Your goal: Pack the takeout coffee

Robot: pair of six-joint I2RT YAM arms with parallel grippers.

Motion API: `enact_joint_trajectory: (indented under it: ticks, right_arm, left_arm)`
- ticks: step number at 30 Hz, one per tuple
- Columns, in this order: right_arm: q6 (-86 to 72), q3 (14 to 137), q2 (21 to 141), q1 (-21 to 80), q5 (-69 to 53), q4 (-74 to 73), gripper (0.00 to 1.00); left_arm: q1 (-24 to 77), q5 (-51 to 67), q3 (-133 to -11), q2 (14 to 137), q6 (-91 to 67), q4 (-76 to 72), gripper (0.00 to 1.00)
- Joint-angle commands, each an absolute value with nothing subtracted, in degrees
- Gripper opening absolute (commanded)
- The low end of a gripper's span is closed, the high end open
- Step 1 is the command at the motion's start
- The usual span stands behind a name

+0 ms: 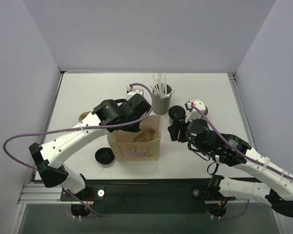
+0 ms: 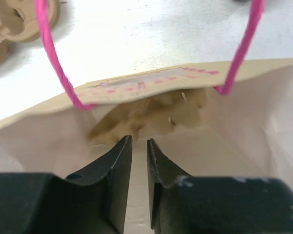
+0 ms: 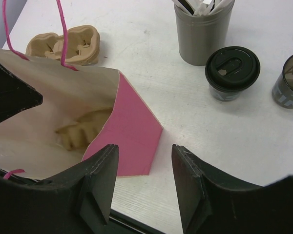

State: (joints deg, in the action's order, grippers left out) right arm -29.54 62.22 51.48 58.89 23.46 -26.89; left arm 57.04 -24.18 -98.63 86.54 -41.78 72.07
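The takeout coffee (image 3: 233, 70) (image 1: 176, 113), a short dark cup with a black lid, stands on the table right of the paper bag (image 1: 134, 142) (image 3: 132, 126). My right gripper (image 3: 144, 148) (image 1: 175, 131) hovers open and empty over the table by the bag's right corner, nearer me than the cup. My left gripper (image 2: 139, 141) (image 1: 133, 127) reaches into the bag's mouth between the pink handles (image 2: 51, 53). Its jaws stand a narrow gap apart with nothing between them. A brown moulded piece (image 2: 151, 114) (image 3: 80, 129) lies inside the bag.
A grey holder of white straws (image 1: 161, 100) (image 3: 202, 31) stands behind the cup. A second, open dark cup (image 3: 290, 80) stands to the right. A brown cup carrier (image 3: 68, 45) (image 1: 84, 117) lies left of the bag, and a loose black lid (image 1: 104, 156) lies front left.
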Motion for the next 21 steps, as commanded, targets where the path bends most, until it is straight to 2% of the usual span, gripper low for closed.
enact_joint_trajectory:
  ticks: [1,8,13,18,21]
  right_arm:
    - [-30.8,61.7,51.3,58.7,24.2,-24.7,0.48]
    - [-30.8,60.1,49.7,58.7,24.2,-24.4,0.47]
    - [-30.8,60.2,49.0,58.7,23.2,-24.4,0.47]
    - [-31.7,61.8,48.8,58.6,19.4,-24.5,0.49]
    - [-31.8,62.8,48.8,58.7,18.3,-24.6,0.50]
  left_arm:
    - [57.3,-28.7,-101.9,86.7,-42.7,74.8,0.28]
    - [57.3,-29.0,-100.4,86.9,-42.8,73.4,0.28]
    - [57.6,-23.8,-100.1,85.3,-41.9,70.1,0.30]
    - [56.8,-15.2,-99.8,81.7,-39.6,63.5,0.42]
    - [55.9,-15.2,-100.9,80.1,-38.7,63.4,0.50]
